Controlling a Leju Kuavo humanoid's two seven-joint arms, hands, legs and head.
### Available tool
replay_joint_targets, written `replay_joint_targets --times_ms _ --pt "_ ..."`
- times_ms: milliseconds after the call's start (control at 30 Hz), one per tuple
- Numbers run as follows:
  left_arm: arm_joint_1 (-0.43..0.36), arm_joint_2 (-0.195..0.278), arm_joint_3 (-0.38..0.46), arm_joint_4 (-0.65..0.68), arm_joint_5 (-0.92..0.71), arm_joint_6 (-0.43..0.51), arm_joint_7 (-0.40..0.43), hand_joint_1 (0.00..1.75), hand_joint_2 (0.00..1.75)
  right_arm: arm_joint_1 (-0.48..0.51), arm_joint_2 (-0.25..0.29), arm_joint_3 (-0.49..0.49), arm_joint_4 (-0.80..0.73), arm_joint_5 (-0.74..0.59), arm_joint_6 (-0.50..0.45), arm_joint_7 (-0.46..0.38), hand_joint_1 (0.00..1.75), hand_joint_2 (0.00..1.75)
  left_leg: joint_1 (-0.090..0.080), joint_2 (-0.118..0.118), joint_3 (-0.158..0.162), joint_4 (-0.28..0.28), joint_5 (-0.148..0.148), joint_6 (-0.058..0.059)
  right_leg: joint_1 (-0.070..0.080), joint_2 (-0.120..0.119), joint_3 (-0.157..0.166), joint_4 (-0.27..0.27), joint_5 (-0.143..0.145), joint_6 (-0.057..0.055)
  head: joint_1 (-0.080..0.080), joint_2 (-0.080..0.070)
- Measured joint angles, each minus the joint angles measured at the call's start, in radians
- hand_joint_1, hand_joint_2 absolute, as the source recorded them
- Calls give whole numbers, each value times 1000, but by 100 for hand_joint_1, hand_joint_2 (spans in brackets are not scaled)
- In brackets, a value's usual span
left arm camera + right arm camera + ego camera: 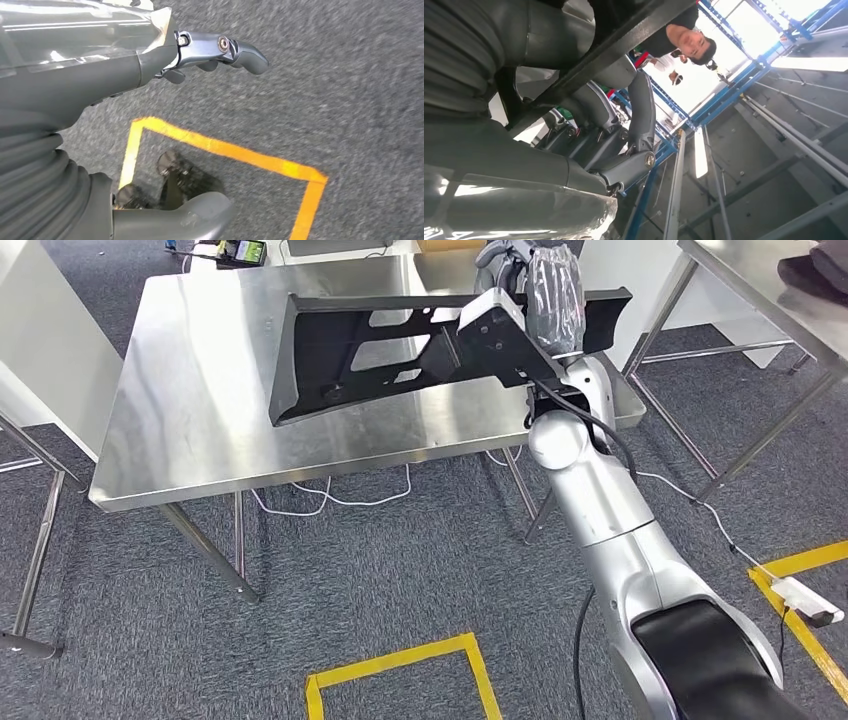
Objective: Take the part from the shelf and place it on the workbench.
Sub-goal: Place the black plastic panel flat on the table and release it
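Robot hand on our right point(545, 290) is wrapped around the long black part point(400, 350), gripping it toward its right-hand end, fingers closed over the top bar and covered in a clear plastic sleeve. In the right wrist view we see the same robot hand point(599, 125) curled about a dark bar of the part point(614, 40), with a person beyond it.

We have the part over the steel counter point(200, 440), slanting across it; we cannot tell whether its left end touches the surface or hangs above it.

We judge the part stiff, a moulded or stamped frame with cut-outs, and probably light for its length. Held so far from its middle, it will want to lever down at the free end, so a hold nearer the centre rail would sit steadier. The ribs and openings give fingers good purchase. The counter is smooth, so the part may slide once set down.

Our right arm reaches forward and up, elbow bent, wrist over the far right of the counter. Our left robot hand point(220, 50) hangs over the grey carpet and yellow floor tape point(225, 150), holding nothing, its fingers loosely apart.
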Motion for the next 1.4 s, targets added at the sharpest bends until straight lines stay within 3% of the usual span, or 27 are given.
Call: replay_joint_targets --times_ms 67,100,133,200,267,333,367,433,533,600,633,700,733,800,900,967,1033,1100,1133,1200,1267,1300,1400 --pt "0 0 0 0 0 0 0 0 175 8 -6 0 -1 -2 0 3 175 175 -5 -4 11 0 -12 7 2 0 -78 90 -32 -6 1 0" --pt "1 0 0 0 0 0 1 0 175 11 -9 0 -1 -2 0 5 175 175 -9 -7 19 0 -20 8 4 0 -94 89 -28 -5 2 0" --pt "1 -1 0 0 0 0 1 0 175 13 -12 0 -1 -3 0 5 175 175 -13 -10 31 0 -28 9 8 0 -91 51 -4 1 2 0" --pt "2 -3 0 1 0 0 2 0 175 11 -15 -1 -1 -4 1 6 175 175 -22 -13 53 1 -45 9 17 0 -58 -83 84 6 3 0" --pt "1 -6 0 1 0 1 2 0 175 8 -17 -1 -1 -5 3 7 175 175 -28 -15 67 1 -62 4 25 0 -28 -177 145 -11 2 0" --pt "0 -6 0 1 0 2 2 0 175 3 -16 0 -1 -8 8 8 175 175 -29 -15 75 7 -70 -4 24 0 -15 -196 154 -38 2 0" --pt "0 -5 0 0 1 3 2 0 175 0 -15 0 -1 -10 11 8 175 175 -28 -14 74 15 -75 -8 20 1 -4 -200 156 -44 4 0" --pt "0 -5 0 0 2 4 2 0 175 -11 -13 0 0 -14 16 5 175 175 -24 -12 50 70 -90 -21 11 1 19 -205 151 -56 5 0" --pt "1 -5 0 0 3 5 2 0 175 -23 -4 2 5 -21 18 2 175 175 -6 -7 -58 243 -149 -46 8 1 40 -207 134 -67 5 0" --pt "2 -5 0 0 3 5 1 0 175 -22 -1 4 11 -25 19 2 175 175 6 -3 -110 286 -155 -59 6 1 55 -207 119 -63 5 0" --pt "2 -5 0 0 4 5 1 0 175 -22 0 5 15 -26 19 2 175 175 12 0 -109 254 -127 -64 3 2 64 -206 111 -59 5 0" --pt "3 -4 0 0 4 5 1 0 175 -25 4 5 21 -28 19 2 175 175 20 4 -70 126 -38 -70 0 2 86 -205 93 -48 5 0" --pt "3 -4 1 0 4 5 1 0 175 -28 5 5 24 -29 19 2 175 175 21 6 -49 65 -10 -69 1 3 92 -204 86 -42 4 0" --pt "2 -4 1 0 4 5 0 0 175 -34 8 6 28 -29 19 1 175 175 16 8 -25 11 2 -56 5 3 96 -202 76 -28 4 0" --pt "3 -4 1 0 4 5 0 0 175 -38 9 6 32 -29 19 0 175 175 9 6 -7 3 -3 -28 12 3 92 -185 66 -8 5 0" --pt "2 -4 1 0 4 5 0 0 175 -43 9 6 36 -31 18 -2 175 175 8 3 8 -3 -7 -15 10 1 44 -106 50 -6 6 0" --pt "2 -4 1 0 3 4 0 0 175 -45 10 6 44 -35 16 -7 175 175 5 1 17 -3 -17 -4 8 1 -41 25 16 -14 6 0" --pt "2 -3 1 0 2 2 -1 0 175 -44 9 7 57 -37 15 -11 175 175 2 -3 33 -3 -32 0 7 1 -105 90 -3 -13 7 0" --pt "2 -3 1 0 1 1 -1 0 175 -44 9 6 63 -37 13 -12 175 175 0 -5 43 -3 -40 -1 7 1 -112 71 10 -8 7 0" --pt "3 -3 1 0 0 0 -1 0 175 -46 8 6 72 -37 11 -14 175 175 -2 -9 66 -3 -57 -4 10 0 -79 -52 86 0 7 0" --pt "2 -4 1 0 0 0 -1 0 175 -50 9 7 79 -37 8 -17 175 175 -9 -10 82 -2 -76 -11 15 -4 -43 -169 152 -7 7 0" --pt "1 -2 0 0 0 0 -1 0 175 -53 10 7 83 -36 7 -17 175 175 -12 -10 87 1 -84 -15 13 -5 -33 -195 168 -14 6 0" --pt "-1 1 0 -1 -1 0 -1 0 175 -58 13 7 88 -36 2 -18 175 175 -13 -7 94 17 -109 -25 1 -4 -12 -202 170 -28 1 0"
